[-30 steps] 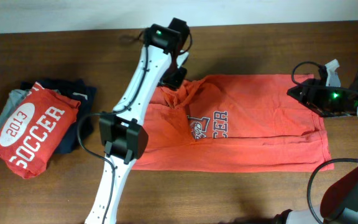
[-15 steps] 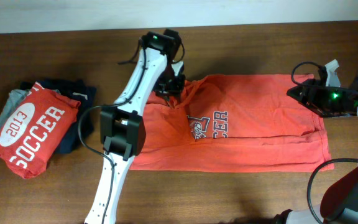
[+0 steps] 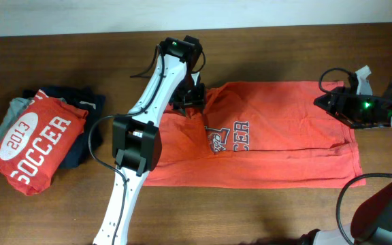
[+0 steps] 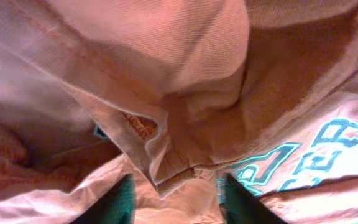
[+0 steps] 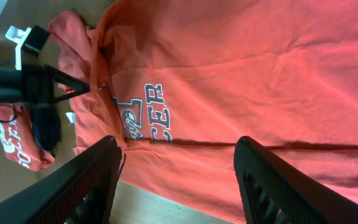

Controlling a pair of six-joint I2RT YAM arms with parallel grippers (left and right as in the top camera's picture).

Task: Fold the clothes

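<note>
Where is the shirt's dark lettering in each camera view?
Overhead: lettering in the middle of the shirt.
Left wrist: lettering lower right, close up.
Right wrist: lettering left of centre, turned sideways.
Shared landmark: the bunched fold beside it.

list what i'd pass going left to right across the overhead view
folded red soccer shirt → left gripper → chest print of the orange t-shirt → right gripper
</note>
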